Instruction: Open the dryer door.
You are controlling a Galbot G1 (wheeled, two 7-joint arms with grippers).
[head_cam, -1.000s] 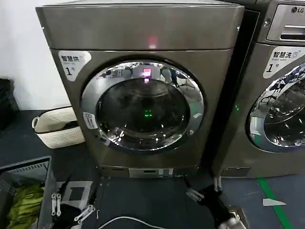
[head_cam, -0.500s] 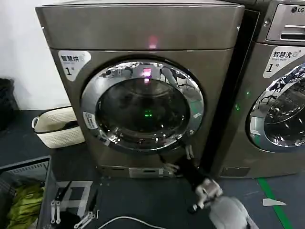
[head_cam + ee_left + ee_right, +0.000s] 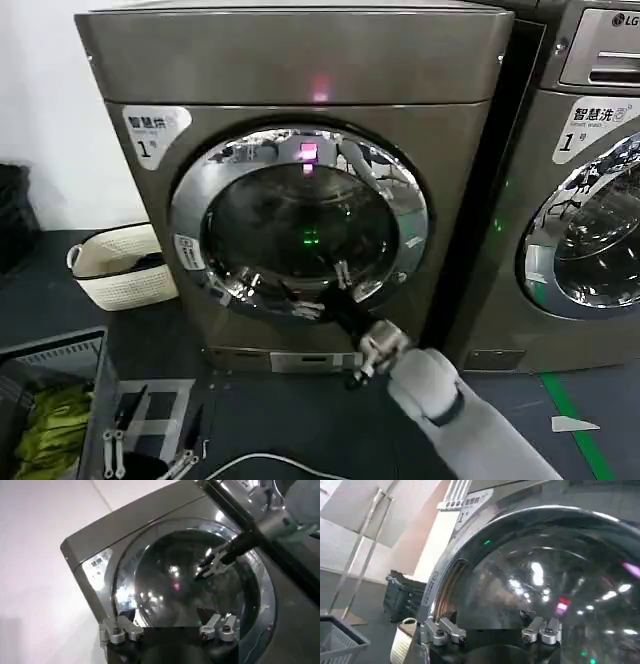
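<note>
Sitting shut against the dryer [image 3: 300, 70], the dryer door [image 3: 300, 215] fills the middle of the head view, its chrome ring and dark glass unchanged from a second ago. What has changed is the right gripper [image 3: 318, 292]: then it was low on the floor at the lower right, half a second ago it had climbed to the ring's lower right edge, and now it is raised before the lower part of the glass, jaws spread wide and holding nothing. The left gripper [image 3: 150, 442] waits at the bottom left above the floor, jaws also wide.
</note>
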